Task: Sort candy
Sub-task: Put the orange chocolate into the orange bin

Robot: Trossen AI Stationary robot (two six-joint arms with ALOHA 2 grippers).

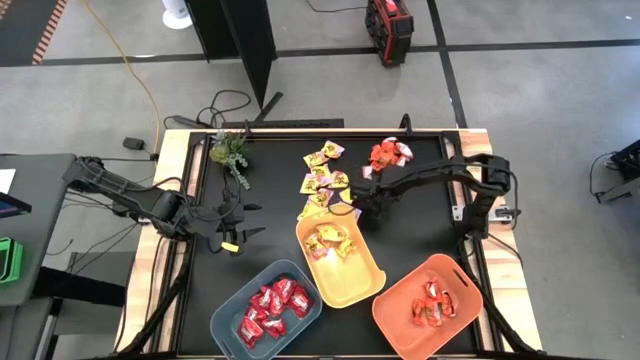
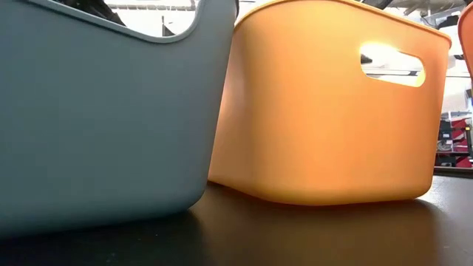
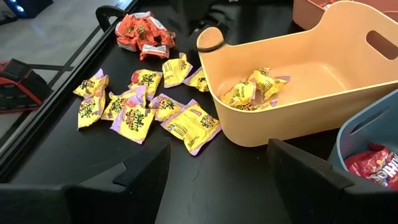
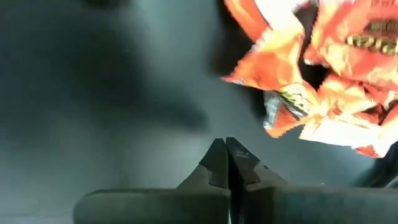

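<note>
Right claw (image 4: 225, 163) clenched on nothing, just short of orange-red candy (image 4: 323, 68) behind yellow bin (image 1: 343, 285); light, crinkly, slippery (best pinched by a wrapper edge); left claw (image 1: 236, 222) released

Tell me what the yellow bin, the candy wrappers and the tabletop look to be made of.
Yellow bin: smooth moulded plastic, probably; light glows through its wall in the low view.
Candy wrappers: thin crinkled film or foil, shiny, with creases.
Tabletop: matte black sheet; exact material unclear.
</note>
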